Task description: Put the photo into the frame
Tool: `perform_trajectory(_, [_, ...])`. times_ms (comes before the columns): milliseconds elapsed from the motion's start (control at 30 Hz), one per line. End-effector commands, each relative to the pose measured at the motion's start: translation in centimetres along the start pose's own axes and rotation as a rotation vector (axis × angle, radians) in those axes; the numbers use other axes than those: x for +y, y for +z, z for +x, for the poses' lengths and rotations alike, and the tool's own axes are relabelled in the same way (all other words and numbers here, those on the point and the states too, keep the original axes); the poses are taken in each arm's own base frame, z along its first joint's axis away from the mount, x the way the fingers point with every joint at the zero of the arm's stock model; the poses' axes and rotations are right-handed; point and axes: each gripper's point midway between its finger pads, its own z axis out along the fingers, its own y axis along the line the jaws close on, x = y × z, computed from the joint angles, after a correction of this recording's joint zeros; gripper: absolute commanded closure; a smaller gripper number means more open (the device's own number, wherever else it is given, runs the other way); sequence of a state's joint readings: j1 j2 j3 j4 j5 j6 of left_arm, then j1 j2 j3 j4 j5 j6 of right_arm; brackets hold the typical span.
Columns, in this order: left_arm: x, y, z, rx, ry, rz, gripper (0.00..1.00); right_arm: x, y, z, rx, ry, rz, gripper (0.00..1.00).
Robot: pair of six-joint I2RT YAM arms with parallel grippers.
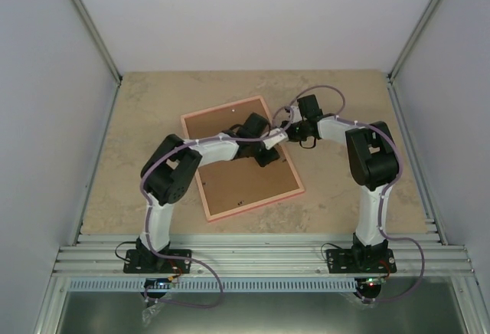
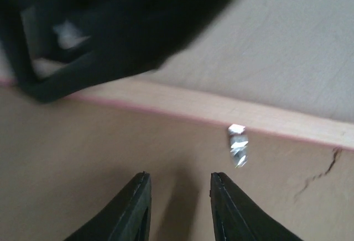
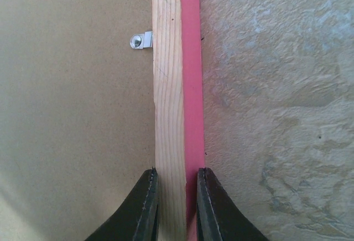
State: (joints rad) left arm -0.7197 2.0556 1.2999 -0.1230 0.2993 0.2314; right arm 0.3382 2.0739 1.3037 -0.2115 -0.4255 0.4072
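Observation:
The pink frame [image 1: 222,107] lies face down on the table, with its brown backing board [image 1: 245,185] filling it. The photo is hidden. My right gripper [image 3: 177,170] is shut on the frame's right-hand rail [image 3: 168,86], one finger on the bare wood side and one on the pink side. My left gripper [image 2: 180,183] hovers just over the backing board [image 2: 83,152], near that same rail [image 2: 221,111]. It is open, with nothing between its fingers. In the top view the two grippers meet at the frame's right edge, left [image 1: 268,158] and right [image 1: 285,139].
A small metal tab [image 2: 238,144] on the rail's inner side overlaps the board; another tab [image 3: 140,40] shows in the right wrist view. The beige stone-patterned table [image 3: 276,114] lies beyond the rail. Grey walls stand on three sides.

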Motion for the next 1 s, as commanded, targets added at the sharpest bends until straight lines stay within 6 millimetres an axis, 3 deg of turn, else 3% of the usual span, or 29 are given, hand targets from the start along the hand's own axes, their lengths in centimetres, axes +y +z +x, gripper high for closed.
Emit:
perform_trajectory(0, [0.5,-4.6,0.3,-0.002,0.002,0.069,0.66,-3.1,0.9,4.7,0.166,0.084,0.084,1.0])
perform_trajectory(267, [-5.4,-9.1,10.1,0.165,0.195,0.258,0.67,-3.9,0.1,3.2,0.14,0.036,0.074,1.0])
perform_trajectory(433, [-7.5,-11.0,14.5,0.24,0.289,0.323,0.7,-4.3,-0.1,2.8,0.137,0.018,0.079,1.0])
perform_trajectory(700, [-7.2,-10.4,15.7,0.268,0.328,0.306,0.74,-4.6,0.5,3.2,0.152,0.018,0.074,1.0])
perform_trajectory(967, [-8.9,-9.2,17.9,0.355,0.458,0.347,0.76,-5.3,0.6,3.8,0.159,0.039,0.105,1.0])
